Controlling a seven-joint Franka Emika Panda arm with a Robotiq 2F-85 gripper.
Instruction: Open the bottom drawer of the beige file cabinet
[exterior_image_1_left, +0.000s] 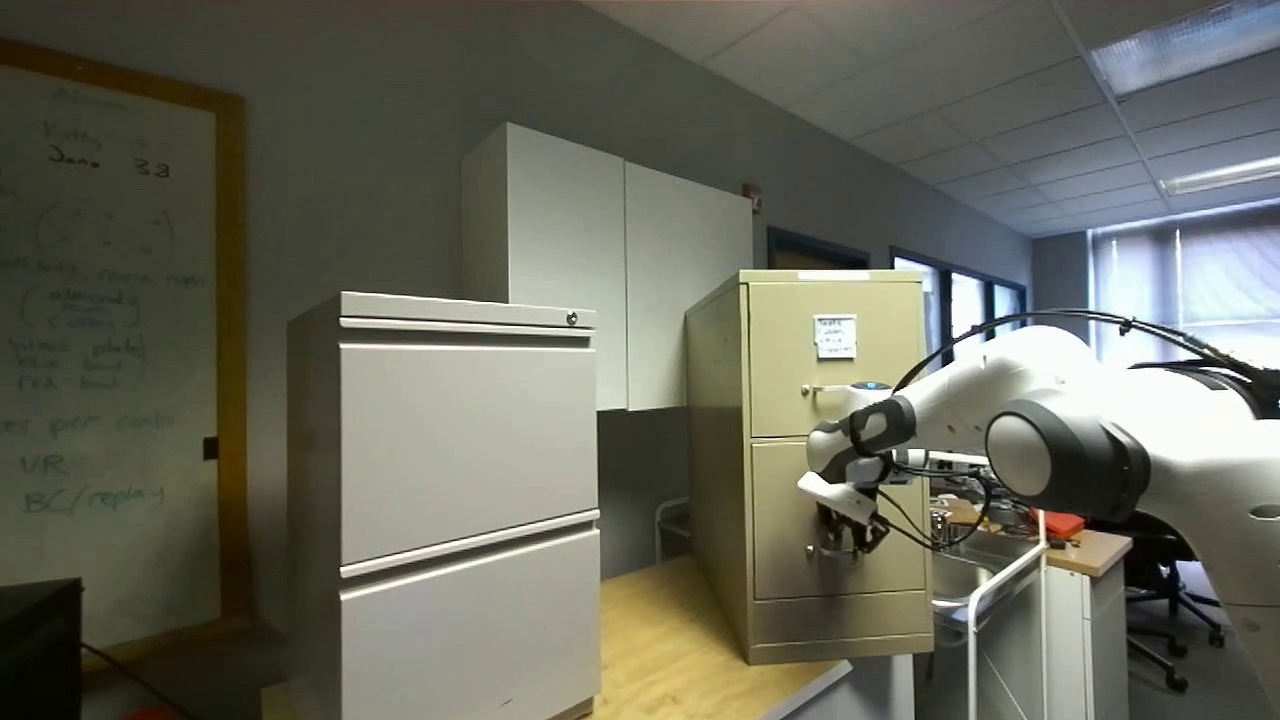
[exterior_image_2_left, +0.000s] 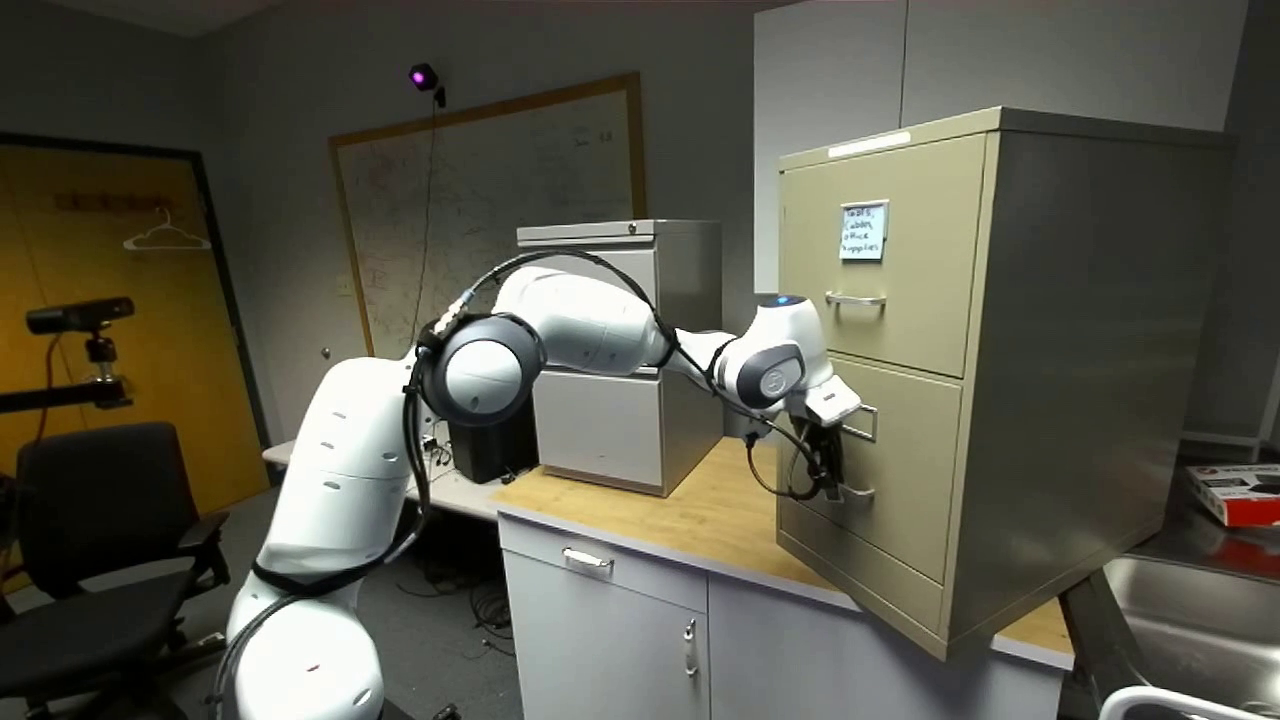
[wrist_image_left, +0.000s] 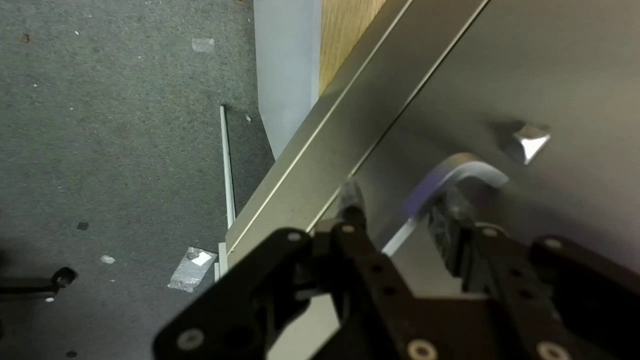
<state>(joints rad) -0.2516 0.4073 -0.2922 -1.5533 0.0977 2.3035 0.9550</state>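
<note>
The beige file cabinet stands on the counter in both exterior views, its upper drawer bearing a white label card. Below that, the bottom drawer sits flush with the cabinet front. My gripper is at its curved metal handle, fingers pointing mostly down along the drawer front. In the wrist view the handle passes between the fingers, which stand apart. The right finger reaches under the handle's bend; the left finger shows a gap to it. The arm's hand partly covers the handle in an exterior view.
A small metal latch sticks out beside the handle. A pale grey two-drawer cabinet stands on the same wooden counter. A sink lies beside the beige cabinet. White cupboards hang on the wall behind.
</note>
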